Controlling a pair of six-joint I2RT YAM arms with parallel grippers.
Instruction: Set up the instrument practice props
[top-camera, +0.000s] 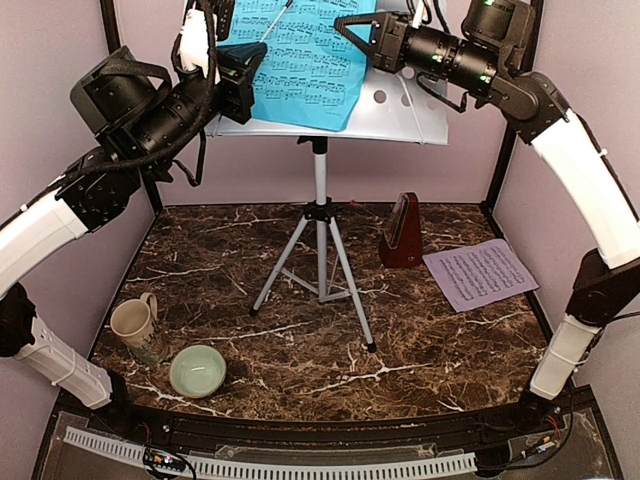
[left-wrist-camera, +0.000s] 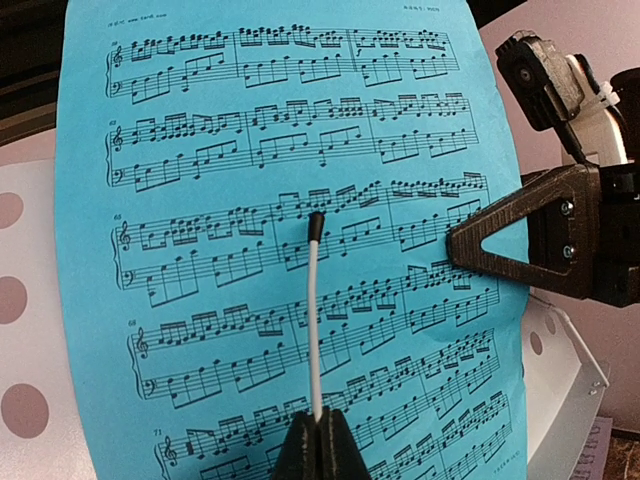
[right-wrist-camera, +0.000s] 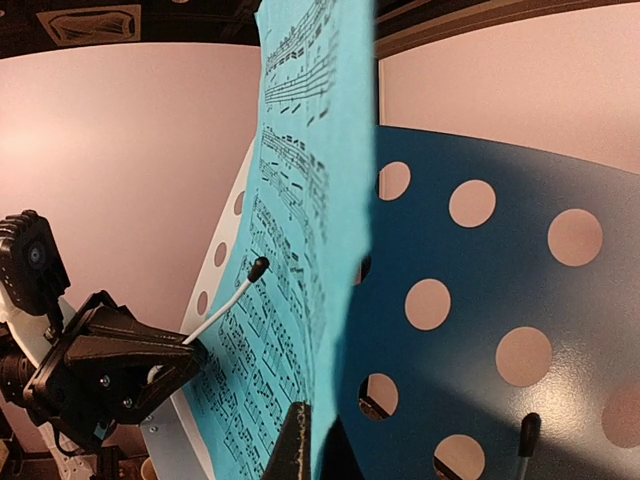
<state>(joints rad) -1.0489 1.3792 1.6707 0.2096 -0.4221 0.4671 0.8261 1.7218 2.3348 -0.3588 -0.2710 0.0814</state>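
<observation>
1. Hazard, tipping: both arms work at the top of the music stand (top-camera: 320, 215). A sideways push there would probably rock its light tripod.
2. Hazard, paper: if the right jaws pull while the retaining wire (left-wrist-camera: 315, 320) bears on the sheet, the blue page (top-camera: 310, 60) may crease or tear. If they let go before the wire pins it, it could slide off the desk (top-camera: 400, 110).
3. Hazard, wire: it looks thin and springy, so a slip from the left jaws would likely snap it against the sheet.
4. Left arm (top-camera: 150, 110): raised from 8 o'clock, wrist level with the desk. The left jaws are clamped together on the wire's lower end, and its black tip lies over mid-page. Whether the tip touches cannot be told.
5. Right arm (top-camera: 570, 150): raised from 4 o'clock, forearm slanting up toward 10 to 11 o'clock. The right jaws are pinched on the blue page's 3 o'clock edge.
6. Remaining props: the lavender page (top-camera: 480, 272) lies flat on the worktop (top-camera: 300, 350) at 3 o'clock from the tripod, with the metronome (top-camera: 402, 232) just beside it. The mug (top-camera: 133, 325) and bowl (top-camera: 197, 370) sit at 8 o'clock.
</observation>
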